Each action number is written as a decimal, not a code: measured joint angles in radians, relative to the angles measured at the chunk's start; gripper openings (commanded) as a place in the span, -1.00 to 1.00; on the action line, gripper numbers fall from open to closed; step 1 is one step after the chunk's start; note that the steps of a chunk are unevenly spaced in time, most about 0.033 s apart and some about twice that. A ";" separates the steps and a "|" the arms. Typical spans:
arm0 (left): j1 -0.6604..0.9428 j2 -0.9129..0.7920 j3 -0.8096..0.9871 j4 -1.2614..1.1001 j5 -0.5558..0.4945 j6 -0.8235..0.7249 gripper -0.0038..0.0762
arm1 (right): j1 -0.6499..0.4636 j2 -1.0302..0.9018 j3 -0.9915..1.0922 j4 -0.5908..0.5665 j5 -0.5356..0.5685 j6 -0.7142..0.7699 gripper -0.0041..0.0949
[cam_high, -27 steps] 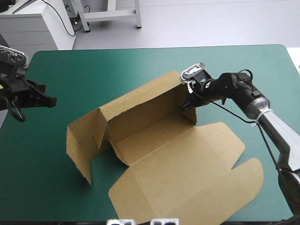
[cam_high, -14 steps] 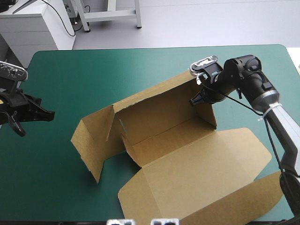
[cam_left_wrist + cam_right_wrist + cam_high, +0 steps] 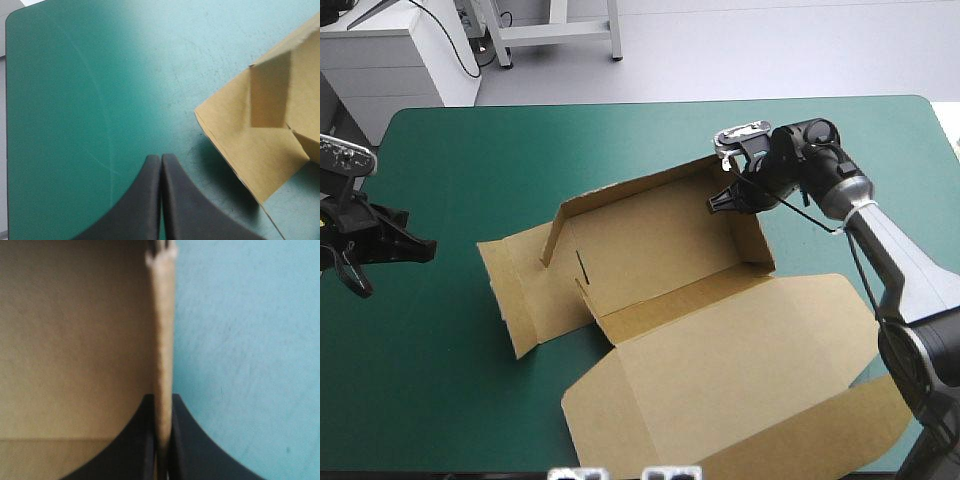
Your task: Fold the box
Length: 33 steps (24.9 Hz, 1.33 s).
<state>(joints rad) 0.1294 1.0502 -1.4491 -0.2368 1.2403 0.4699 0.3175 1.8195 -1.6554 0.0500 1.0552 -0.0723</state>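
Your box (image 3: 690, 330) lid cut off at high view's bottom edge; left wrist view crops it too; wall in right tool (image 3: 162, 399) blurred.

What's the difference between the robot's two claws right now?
The left gripper is shut on nothing, while the right gripper is shut on a raised wall of the brown box. The left gripper hangs over bare teal-green cover near the table's left edge, apart from the box. The right gripper sits at the box's far right corner. Both have black fingers drawn together.

light: bright, even | shadow: soft, beside box (image 3: 250, 150) | glare: pale sheen on teal-green cover (image 3: 200, 40)
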 measured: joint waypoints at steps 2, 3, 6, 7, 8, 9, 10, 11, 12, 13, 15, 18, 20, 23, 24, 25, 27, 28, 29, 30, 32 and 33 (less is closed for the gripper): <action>0.000 0.000 0.000 -0.008 0.000 0.000 -0.93 | 0.000 0.034 -0.001 0.002 -0.074 0.018 -0.74; 0.000 0.000 0.000 -0.013 0.000 0.000 -0.93 | 0.000 0.045 -0.001 0.002 -0.098 0.024 -0.64; 0.000 0.000 0.000 -0.023 0.000 0.000 -0.93 | 0.000 0.084 0.001 0.002 -0.050 0.039 -0.26; 0.000 0.000 0.000 -0.027 0.000 0.000 -0.93 | 0.000 0.095 -0.003 0.005 -0.026 0.039 -0.11; 0.000 0.000 0.000 -0.029 0.000 0.000 -0.93 | 0.001 0.100 -0.015 0.007 -0.008 0.039 0.14; 0.000 0.000 0.000 -0.028 0.000 0.000 -0.93 | 0.001 0.104 -0.051 0.012 0.026 0.032 0.24; 0.000 0.000 0.000 -0.028 0.000 0.000 -0.93 | 0.002 0.104 -0.078 0.012 0.048 0.024 0.33; 0.000 0.000 0.000 -0.028 0.000 0.000 -0.93 | 0.002 0.104 -0.141 0.011 0.098 0.009 0.34; 0.000 0.000 0.000 -0.028 0.000 0.000 -0.93 | 0.002 0.104 -0.173 0.008 0.127 0.003 0.34; 0.000 0.000 0.000 -0.028 0.000 0.000 -0.93 | 0.002 0.102 -0.222 -0.001 0.157 -0.002 0.34; 0.000 0.000 0.000 -0.028 0.000 0.000 -0.93 | 0.002 0.086 -0.252 -0.006 0.171 -0.002 0.34; 0.000 0.000 0.001 -0.028 0.000 0.000 -0.93 | 0.002 0.059 -0.258 -0.009 0.184 -0.005 0.34; 0.000 0.000 0.001 -0.028 0.000 0.000 -0.93 | 0.002 0.059 -0.254 -0.009 0.184 -0.005 0.34; 0.000 0.000 0.001 -0.028 0.000 0.000 -0.93 | 0.002 0.059 -0.223 -0.009 0.184 -0.001 0.34; 0.000 0.000 0.001 -0.028 0.000 0.000 -0.93 | 0.002 0.059 -0.206 -0.009 0.184 0.002 0.34; 0.000 0.000 0.001 -0.028 0.000 0.000 -0.93 | 0.002 0.059 -0.189 -0.007 0.184 0.003 0.34; 0.000 0.000 0.001 -0.028 0.000 0.000 -0.93 | 0.002 0.059 -0.141 0.004 0.184 0.003 0.34; 0.000 0.000 0.001 -0.028 0.000 0.000 -0.93 | 0.002 0.059 -0.115 0.008 0.184 0.002 0.33; 0.000 0.000 0.001 -0.029 0.000 0.000 -0.93 | 0.002 0.059 -0.090 0.009 0.183 0.001 0.32; 0.000 0.000 0.001 -0.029 0.000 0.000 -0.93 | 0.002 0.059 -0.067 0.011 0.183 -0.001 0.28; 0.000 0.000 0.001 -0.029 0.000 -0.005 -0.93 | 0.002 0.064 -0.039 0.012 0.183 -0.005 0.16; 0.000 0.000 0.001 -0.030 0.000 -0.008 -0.93 | 0.002 0.069 -0.031 0.012 0.182 -0.006 0.04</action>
<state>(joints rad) 0.1294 1.0503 -1.4479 -0.2667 1.2403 0.4620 0.3193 1.8883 -1.6866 0.0618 1.2373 -0.0783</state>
